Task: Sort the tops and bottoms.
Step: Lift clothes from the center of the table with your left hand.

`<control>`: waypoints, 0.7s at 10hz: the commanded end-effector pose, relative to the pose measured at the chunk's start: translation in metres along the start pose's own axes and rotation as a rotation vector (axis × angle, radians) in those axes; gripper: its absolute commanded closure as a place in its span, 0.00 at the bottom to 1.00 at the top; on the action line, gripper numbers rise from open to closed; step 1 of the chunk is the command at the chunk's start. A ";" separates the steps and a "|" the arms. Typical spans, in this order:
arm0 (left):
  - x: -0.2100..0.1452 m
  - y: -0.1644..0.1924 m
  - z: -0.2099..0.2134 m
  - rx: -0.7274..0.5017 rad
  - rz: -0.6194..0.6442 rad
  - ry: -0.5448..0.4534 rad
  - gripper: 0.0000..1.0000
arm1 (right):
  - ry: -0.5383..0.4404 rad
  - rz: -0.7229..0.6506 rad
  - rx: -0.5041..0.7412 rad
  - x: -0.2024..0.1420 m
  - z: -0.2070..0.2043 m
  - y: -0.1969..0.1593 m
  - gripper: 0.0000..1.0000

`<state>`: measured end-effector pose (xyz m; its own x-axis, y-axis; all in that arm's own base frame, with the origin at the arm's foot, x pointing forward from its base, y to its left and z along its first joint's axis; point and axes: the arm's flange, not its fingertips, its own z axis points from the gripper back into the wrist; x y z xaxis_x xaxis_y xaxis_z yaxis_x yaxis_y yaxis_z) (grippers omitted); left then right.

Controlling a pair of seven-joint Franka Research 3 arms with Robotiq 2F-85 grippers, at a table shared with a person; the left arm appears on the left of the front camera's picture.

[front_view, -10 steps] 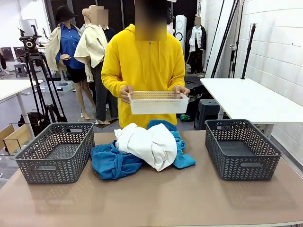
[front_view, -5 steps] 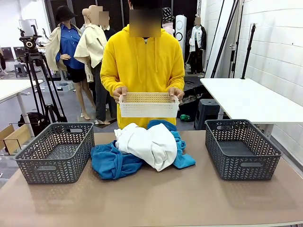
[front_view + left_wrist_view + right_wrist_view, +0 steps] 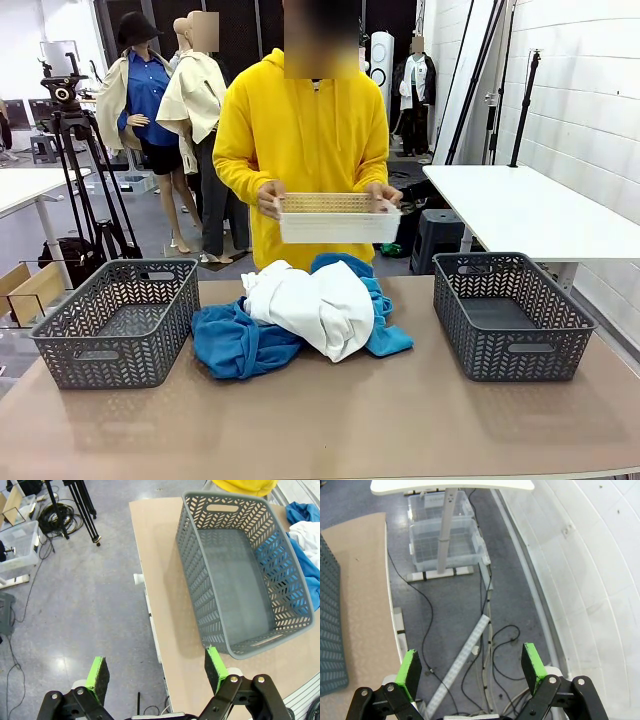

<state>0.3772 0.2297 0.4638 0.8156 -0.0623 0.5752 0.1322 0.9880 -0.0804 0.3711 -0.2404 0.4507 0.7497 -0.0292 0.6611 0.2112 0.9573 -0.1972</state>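
Tan and bare along the table's (image 3: 330, 425) near edge; hung left gripper (image 3: 156, 670), right gripper (image 3: 472, 669) wide and empty outside both grey baskets (image 3: 505, 350).

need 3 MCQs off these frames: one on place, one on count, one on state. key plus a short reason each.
1. Where does the clothes pile lie?
A) between the left grey basket and the right grey basket
B) inside a basket
C) on the floor

2. How many grey baskets stand on the table?
A) one
B) two
C) three

3. How is the left pincer?
A) shut on a shirt
B) shut on a basket rim
C) open, holding nothing

Key: 1 A, the pile sits mid-table with a basket on either side. 2 B, one near each end. 3 C, its green pads stand apart with nothing between.
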 end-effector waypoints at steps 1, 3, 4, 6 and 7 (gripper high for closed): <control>-0.001 0.003 -0.001 -0.007 0.001 -0.006 0.00 | 0.002 -0.001 0.002 -0.001 0.000 -0.002 0.00; -0.001 0.003 -0.001 -0.007 0.001 -0.006 0.00 | 0.002 -0.001 0.002 -0.001 0.000 -0.002 0.00; -0.001 0.003 -0.001 -0.007 0.001 -0.006 0.00 | 0.002 -0.001 0.002 -0.001 0.000 -0.002 0.00; -0.001 0.003 -0.001 -0.007 0.001 -0.006 0.00 | 0.002 -0.001 0.002 -0.001 0.000 -0.002 0.00; -0.001 0.003 -0.001 -0.007 0.001 -0.006 0.00 | 0.002 -0.001 0.002 -0.001 0.000 -0.002 0.00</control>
<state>0.3772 0.2297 0.4639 0.8156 -0.0623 0.5752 0.1322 0.9880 -0.0804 0.3711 -0.2404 0.4507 0.7497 -0.0292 0.6611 0.2112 0.9573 -0.1972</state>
